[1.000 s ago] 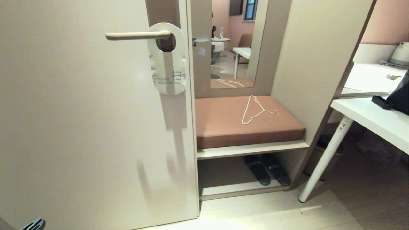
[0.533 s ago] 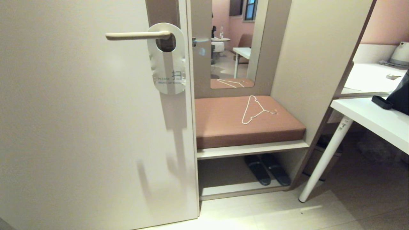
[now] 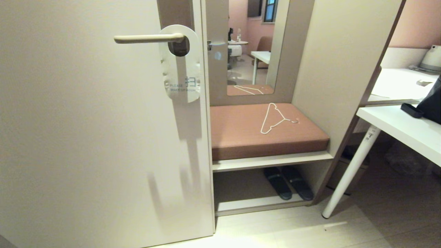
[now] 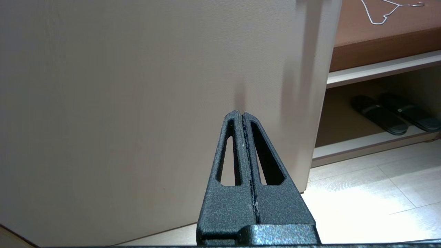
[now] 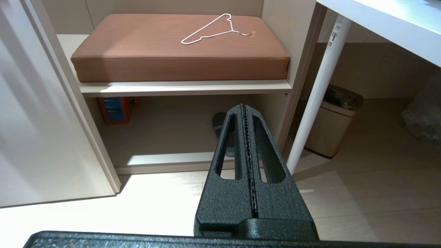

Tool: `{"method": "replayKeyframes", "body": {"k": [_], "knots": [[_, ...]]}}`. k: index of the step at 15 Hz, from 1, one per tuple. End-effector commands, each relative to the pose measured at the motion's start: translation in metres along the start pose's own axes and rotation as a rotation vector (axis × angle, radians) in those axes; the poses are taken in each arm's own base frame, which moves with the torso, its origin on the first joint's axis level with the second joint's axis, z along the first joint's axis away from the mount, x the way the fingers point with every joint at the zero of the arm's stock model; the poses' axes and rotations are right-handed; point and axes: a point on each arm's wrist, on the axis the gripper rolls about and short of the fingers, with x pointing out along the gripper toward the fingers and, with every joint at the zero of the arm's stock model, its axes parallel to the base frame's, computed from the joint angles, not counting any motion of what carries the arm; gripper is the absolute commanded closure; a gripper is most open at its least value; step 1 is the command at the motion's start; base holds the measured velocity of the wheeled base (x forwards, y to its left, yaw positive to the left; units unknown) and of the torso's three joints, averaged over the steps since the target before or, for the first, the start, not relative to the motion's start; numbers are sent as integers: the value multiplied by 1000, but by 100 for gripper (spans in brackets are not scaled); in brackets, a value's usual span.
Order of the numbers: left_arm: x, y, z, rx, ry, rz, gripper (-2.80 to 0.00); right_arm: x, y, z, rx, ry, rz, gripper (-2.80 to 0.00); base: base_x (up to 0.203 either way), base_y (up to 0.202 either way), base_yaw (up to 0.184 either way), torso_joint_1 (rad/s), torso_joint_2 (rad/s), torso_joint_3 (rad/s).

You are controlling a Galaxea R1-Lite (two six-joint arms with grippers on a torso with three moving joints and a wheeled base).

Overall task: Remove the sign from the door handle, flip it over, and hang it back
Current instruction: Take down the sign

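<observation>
Head view, white round-ended card sign hung on slim cream lever door handle, well above both empty, closed black grippers, left gripper, right gripper.

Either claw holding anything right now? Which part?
Nothing held. Left claw and right claw are shut on nothing; the sign hangs on the handle.

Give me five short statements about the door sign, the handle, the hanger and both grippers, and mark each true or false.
1. The sign hangs on the door handle. True.
2. The sign shows its blue-grey face. False: the white face with "PLEASE MAKE UP ROOM" faces out.
3. The left gripper holds the sign. False: it is shut on nothing, low before the door.
4. The wire hanger lies on the brown cushion. True.
5. The right gripper is open. False: its fingers are pressed together.
</observation>
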Motion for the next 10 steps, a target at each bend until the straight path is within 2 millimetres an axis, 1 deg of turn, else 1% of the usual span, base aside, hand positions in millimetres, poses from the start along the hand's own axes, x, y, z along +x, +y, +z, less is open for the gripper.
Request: {"method": "replayKeyframes", "body": {"k": [1, 10], "knots": [[0, 0, 0, 1, -1, -1, 0, 0, 0, 0, 0, 0, 1, 0, 0, 0, 0, 0, 0, 0], [0, 0, 0, -3, -3, -1, 0, 0, 0, 0, 0, 0, 1, 0, 0, 0, 0, 0, 0, 0]]}}
